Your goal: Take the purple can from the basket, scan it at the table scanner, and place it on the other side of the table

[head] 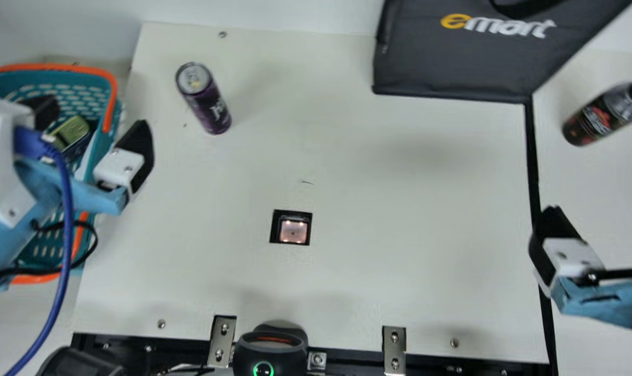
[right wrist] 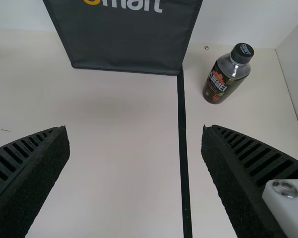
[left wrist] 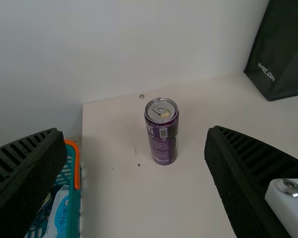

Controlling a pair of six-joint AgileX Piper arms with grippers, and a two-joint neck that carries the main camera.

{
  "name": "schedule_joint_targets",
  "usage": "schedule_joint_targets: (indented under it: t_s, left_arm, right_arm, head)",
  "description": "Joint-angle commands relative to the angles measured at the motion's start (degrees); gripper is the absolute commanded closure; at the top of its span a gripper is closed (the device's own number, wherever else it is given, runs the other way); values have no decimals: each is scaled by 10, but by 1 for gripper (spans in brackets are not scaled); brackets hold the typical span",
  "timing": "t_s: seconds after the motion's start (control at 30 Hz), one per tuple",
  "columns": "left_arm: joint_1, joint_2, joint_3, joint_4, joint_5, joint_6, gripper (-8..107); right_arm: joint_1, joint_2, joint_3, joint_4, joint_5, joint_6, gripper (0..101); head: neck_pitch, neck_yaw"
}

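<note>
The purple can (head: 205, 99) stands upright on the table's back left, outside the basket (head: 88, 156). Over the basket, my left gripper (head: 94, 138) is open, nearer the front than the can and to its left. In the left wrist view the can (left wrist: 162, 134) appears beyond the wide-apart fingers of my left gripper (left wrist: 134, 163), touched by neither. The table scanner's lit window (head: 293, 231) lies in the middle of the table. At the right edge is my right gripper (head: 558, 245); the right wrist view has the right gripper (right wrist: 135, 163) open, holding nothing.
A dark bag (head: 451, 57) stands at the back right, and a dark bottle (head: 605, 112) stands beyond the black strip on the right. Other packed items, among them a green can (head: 71, 131), lie in the basket. A black device (head: 270, 350) sits at the front edge.
</note>
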Motion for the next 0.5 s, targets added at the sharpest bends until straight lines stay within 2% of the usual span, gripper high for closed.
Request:
schedule_joint_targets:
  t_s: [0.0,0.23,0.47]
  left_arm:
    - [0,0,0,0,0,0,9]
    - [1,11,-5,-2,-3,2,9]
    - [1,53,-38,-12,-11,4,9]
  right_arm:
    - [0,0,0,0,0,0,6]
    - [0,0,0,0,0,0,6]
    - [0,0,0,0,0,0,6]
  head:
    - [-17,-15]
    - [-17,-15]
    - [-17,-15]
